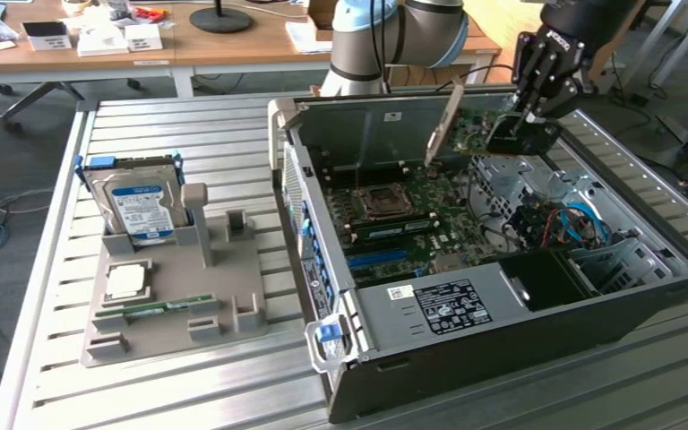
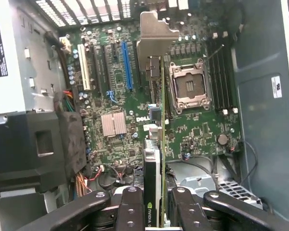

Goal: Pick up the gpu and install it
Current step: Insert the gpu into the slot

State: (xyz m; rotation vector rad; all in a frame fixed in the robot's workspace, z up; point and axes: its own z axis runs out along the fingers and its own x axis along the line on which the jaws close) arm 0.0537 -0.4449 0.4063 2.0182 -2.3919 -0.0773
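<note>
Over the open black and grey computer tower (image 1: 500,305) lying on its side on the slatted metal table (image 1: 57,394), exterior view: the arm's black gripper (image 1: 514,139) hangs above the far corner, clamped on the gpu (image 1: 469,134), a thin green circuit card with a long silvery bracket. The card is tilted, in the air, clear of the green motherboard (image 1: 428,206) below. On the exterior view's left, well apart, a grey moulded holder (image 1: 236,313) carries a blue-labelled silver hard drive (image 1: 141,206), a square silvery processor chip (image 1: 125,282) and a narrow green memory stick (image 1: 159,307).

Wrist view: gripper (image 2: 156,207) closed on the gpu (image 2: 160,163), seen edge-on, one black finger (image 2: 130,207) on each face. The bracket end points toward the vented rear wall. Below lie the motherboard (image 2: 197,130), a long blue expansion slot (image 2: 126,65) and the square metal processor socket (image 2: 190,86). The card's edge reads nearer the socket than the blue slot.

Judgement: pick-up done, install under way, card not seated. Seating calls for its lower edge parallel to and directly over a slot, with the bracket at the rear opening.
</note>
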